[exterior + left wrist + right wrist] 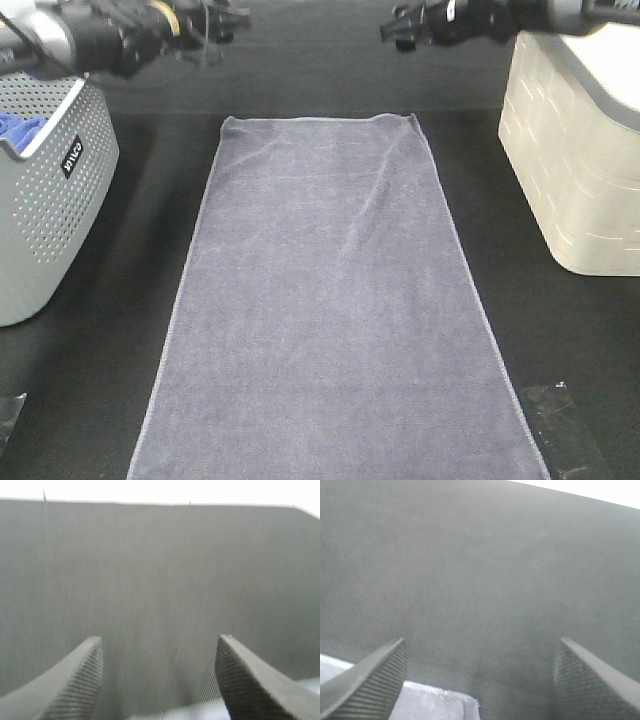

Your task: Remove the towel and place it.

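The slate-grey towel [330,300] lies spread flat and lengthwise on the black table, its far hem near the back and its near end running off the bottom of the exterior view. My left gripper [215,25] hangs above the table beyond the towel's far left corner, open and empty. My right gripper [395,30] hangs beyond the far right corner, open and empty too. In the left wrist view the gripper [160,655] frames dark cloth, with a sliver of towel [175,714] at the edge. In the right wrist view the gripper [480,655] shows a towel corner [435,702] below it.
A grey perforated basket [45,200] holding a bright blue cloth [20,130] stands at the left. A cream basket [575,160] stands at the right. Dark tape patches [565,430] lie near the front corners of the table.
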Robot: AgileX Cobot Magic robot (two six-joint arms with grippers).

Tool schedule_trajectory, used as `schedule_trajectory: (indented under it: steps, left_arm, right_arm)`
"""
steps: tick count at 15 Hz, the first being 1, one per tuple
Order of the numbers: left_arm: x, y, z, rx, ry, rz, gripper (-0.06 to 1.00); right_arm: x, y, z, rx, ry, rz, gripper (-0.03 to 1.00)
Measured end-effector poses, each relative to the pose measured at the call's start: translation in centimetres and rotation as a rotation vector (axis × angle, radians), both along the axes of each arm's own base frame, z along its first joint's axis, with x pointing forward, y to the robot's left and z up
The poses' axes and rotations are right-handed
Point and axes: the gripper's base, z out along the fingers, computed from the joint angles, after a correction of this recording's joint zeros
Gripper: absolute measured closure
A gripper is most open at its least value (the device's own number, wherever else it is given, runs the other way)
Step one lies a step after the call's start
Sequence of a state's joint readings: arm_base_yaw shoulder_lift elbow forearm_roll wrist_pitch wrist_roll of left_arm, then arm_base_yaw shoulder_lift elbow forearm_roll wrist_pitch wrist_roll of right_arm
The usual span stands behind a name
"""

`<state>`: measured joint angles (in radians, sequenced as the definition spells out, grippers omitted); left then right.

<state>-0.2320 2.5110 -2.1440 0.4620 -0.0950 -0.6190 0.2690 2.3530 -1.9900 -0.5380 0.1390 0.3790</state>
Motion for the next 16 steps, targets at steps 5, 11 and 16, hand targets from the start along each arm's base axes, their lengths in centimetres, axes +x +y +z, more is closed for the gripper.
schedule_trajectory:
  steps: [5,11,16]
  left_arm:
    - [-3.6,-1.4,7.4,0.164,0.177,0.100,0.32]
    - [-12.0,-2.4,14.9,0.465,0.515,0.162,0.32]
    - [-16.7,-0.8,19.3,0.475,0.604,0.173,0.32]
  right_arm:
    - [-4.2,0.3,8.1,0.018,0.104,-0.116,0.20]
    - [-11.6,-0.9,13.1,0.002,0.539,-0.122,0.20]
    - [-14.5,-1.0,14.0,-0.014,0.700,-0.049,0.20]
